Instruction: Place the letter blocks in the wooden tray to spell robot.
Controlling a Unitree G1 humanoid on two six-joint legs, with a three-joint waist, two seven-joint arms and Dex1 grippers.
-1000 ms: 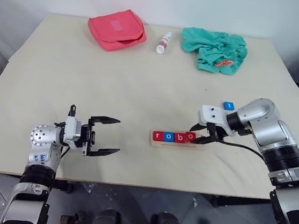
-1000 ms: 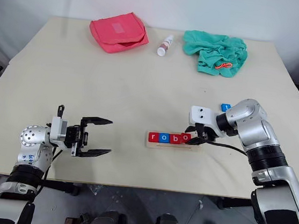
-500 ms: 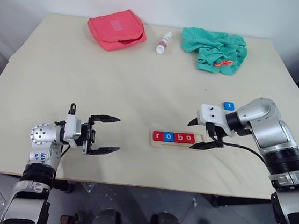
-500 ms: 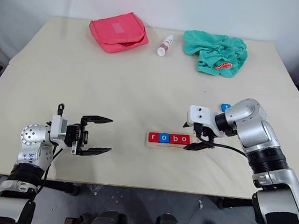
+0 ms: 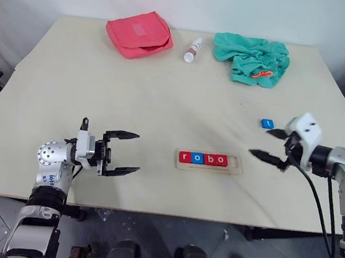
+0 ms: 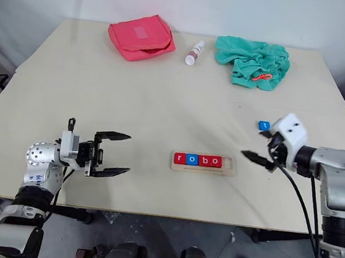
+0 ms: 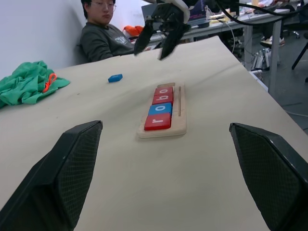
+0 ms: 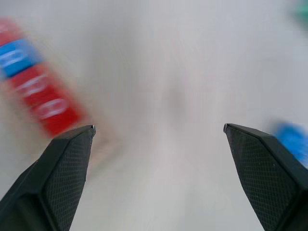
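Letter blocks [image 5: 203, 158] r, o, b, o sit in the wooden tray [image 5: 235, 168]; the blue block [image 5: 266, 123], probably the t, lies apart on the table [image 5: 164, 91]. Right gripper [image 5: 269, 145] hangs spread wide and empty between them. Left gripper [image 5: 123, 154] is also spread, holding nothing.

silver arms, black textured fingers on each pincer [image 5: 118, 154], white right wrist housing, black cables

Wooden tray [image 7: 179, 126] on pale table [image 7: 216, 168], holding four letter blocks [image 7: 160, 108] in a row: red, blue, red, red; loose blue block [image 7: 115, 77] apart on the table; green cloth [image 7: 25, 86] at the edge; right gripper [image 7: 161, 42] hanging past the tray, fingers spread; left gripper's fingers [image 7: 62, 178] wide apart; seated person [image 7: 103, 38] behind.
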